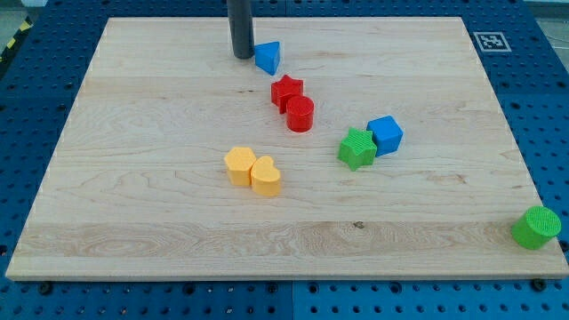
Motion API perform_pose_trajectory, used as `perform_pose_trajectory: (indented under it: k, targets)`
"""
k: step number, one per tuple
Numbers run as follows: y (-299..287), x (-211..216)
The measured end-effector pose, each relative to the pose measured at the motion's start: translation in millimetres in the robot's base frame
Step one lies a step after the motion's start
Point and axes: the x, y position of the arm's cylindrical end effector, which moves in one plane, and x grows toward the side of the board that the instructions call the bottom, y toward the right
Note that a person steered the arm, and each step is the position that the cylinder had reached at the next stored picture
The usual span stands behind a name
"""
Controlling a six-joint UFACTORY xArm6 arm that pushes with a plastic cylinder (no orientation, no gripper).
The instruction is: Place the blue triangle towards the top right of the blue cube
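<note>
The blue triangle [268, 57] lies near the view's top, a little left of centre. My tip [242, 56] stands just to its left, close to or touching it. The blue cube [386, 135] sits right of centre, well below and to the right of the triangle, with a green star [356, 148] touching its left side.
A red star [286, 92] and a red cylinder [300, 115] lie between the triangle and the cube. Two yellow blocks [239, 165] [266, 176] sit together left of centre. A green cylinder [536, 228] stands at the board's [142, 107] bottom right edge.
</note>
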Motion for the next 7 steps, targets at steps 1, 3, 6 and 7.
perform_pose_trajectory:
  k: [1,3,6,7]
  targets:
    - [22.7,-7.7]
    - [28.5,26.4]
    - [37.0,29.5]
    - [-12.4,33.2]
